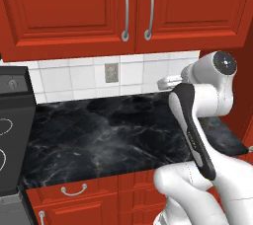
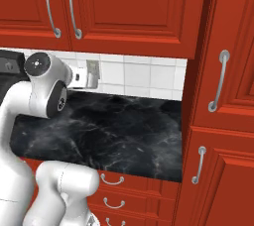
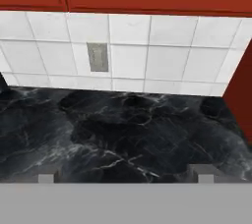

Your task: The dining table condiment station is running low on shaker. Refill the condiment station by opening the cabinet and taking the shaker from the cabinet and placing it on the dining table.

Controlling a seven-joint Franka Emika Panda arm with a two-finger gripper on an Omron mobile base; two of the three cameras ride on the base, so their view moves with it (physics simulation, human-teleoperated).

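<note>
So we're right at the start — the cabinet (image 1: 99, 12) up on the wall is shut, both doors flat, and the tool (image 3: 125, 175) hangs low over the black marble worktop (image 1: 108, 130) with its tips spread wide and nothing between them. Next move, I'd guess, is lifting up to one of the silver bar handles (image 1: 125, 9) — they run straight up and down, side by side at the door seam, so the tips need to straddle a bar crosswise and pull outward. Shaker's presumably behind those doors, can't see it.
</note>
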